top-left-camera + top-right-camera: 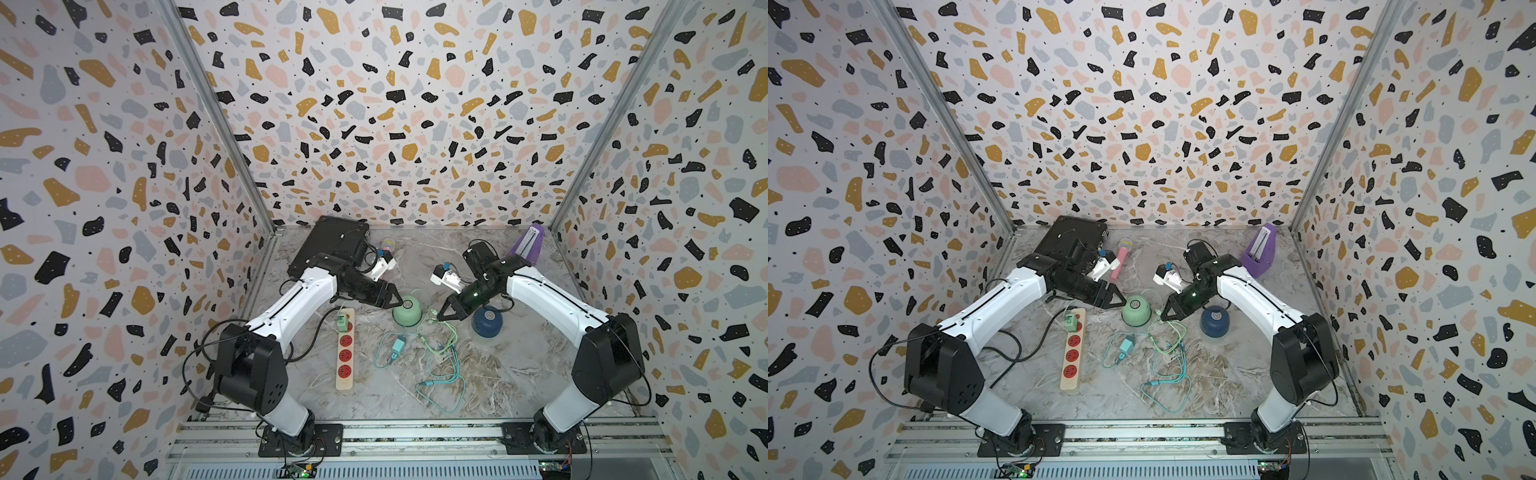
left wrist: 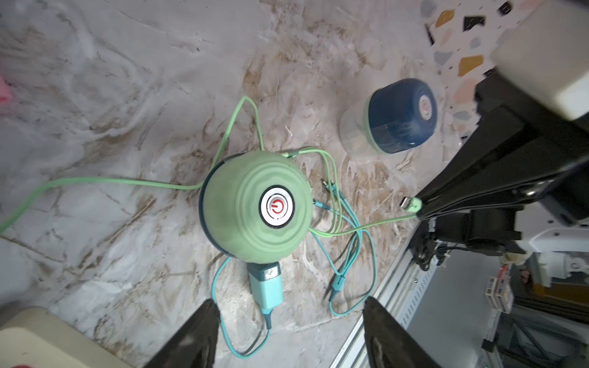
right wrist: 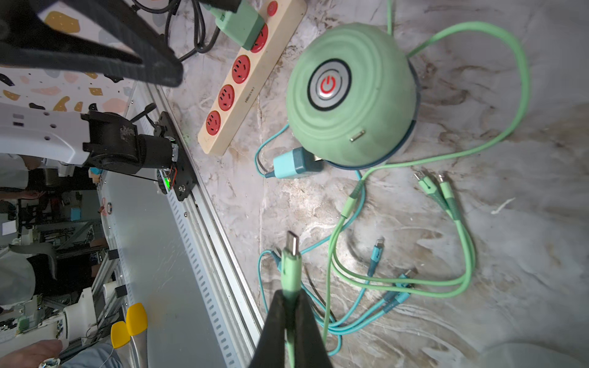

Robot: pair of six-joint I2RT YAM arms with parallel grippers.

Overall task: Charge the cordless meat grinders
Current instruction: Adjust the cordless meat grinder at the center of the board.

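The mint green grinder (image 1: 407, 316) (image 2: 258, 204) (image 3: 347, 95) stands mid-table, silvery button up. The dark navy grinder (image 1: 487, 321) (image 2: 401, 116) stands to its right. My left gripper (image 1: 397, 297) (image 2: 290, 301) hovers open just left of the green grinder, with nothing between its fingers. My right gripper (image 1: 440, 316) (image 3: 290, 291) is shut on the plug of a light green cable (image 3: 291, 255), between the two grinders and a short way off the green one. That cable runs round the green grinder to a green adapter (image 1: 343, 322) plugged into the power strip (image 1: 345, 357).
A teal adapter (image 1: 398, 345) with its teal cable (image 1: 440, 382) lies loose in front of the green grinder, tangled with green cable ends. A pink microphone (image 1: 1121, 257), a black case (image 1: 332, 245) and a purple metronome (image 1: 1260, 249) stand at the back.
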